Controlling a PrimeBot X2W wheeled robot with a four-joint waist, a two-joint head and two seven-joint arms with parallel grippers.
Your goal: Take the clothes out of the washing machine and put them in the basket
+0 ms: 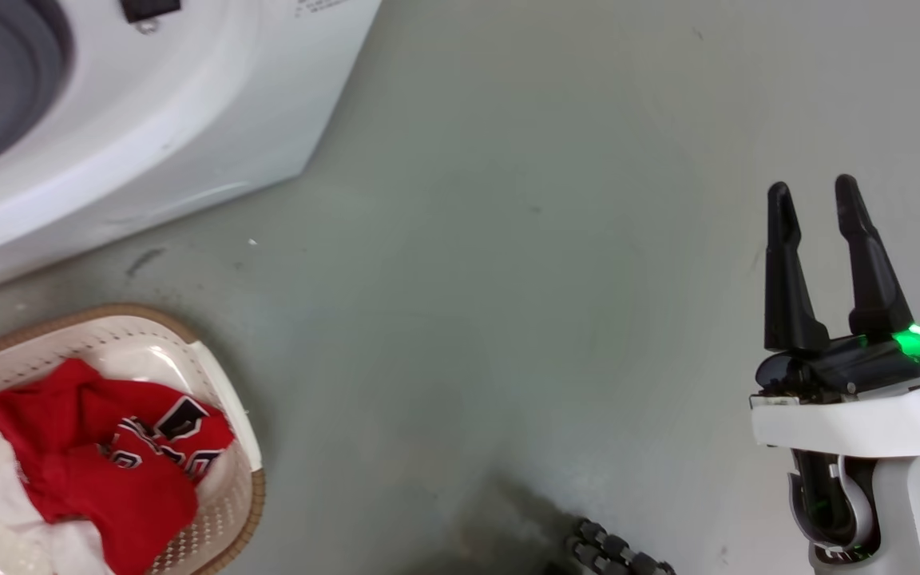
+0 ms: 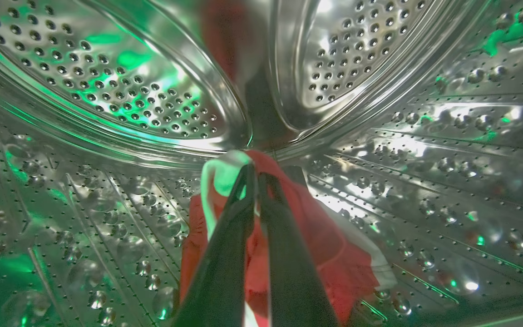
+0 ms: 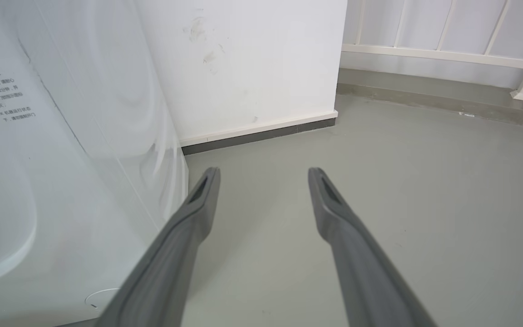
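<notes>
The clothes (image 2: 320, 245) inside the washing machine (image 1: 148, 120), red cloth with white trim, are pinched at the tips of the left hand (image 2: 256, 175), whose fingers (image 2: 225, 254) are pressed together. The cloth is bunched under and around that hand on the steel drum (image 2: 107, 91). More red and white clothes are heaped in the basket (image 1: 224, 487), which is set on the floor (image 1: 508, 279) well to the left of the right hand (image 1: 812, 185). The right hand is held spread and empty above the floor, with the machine's white front just to its left.
</notes>
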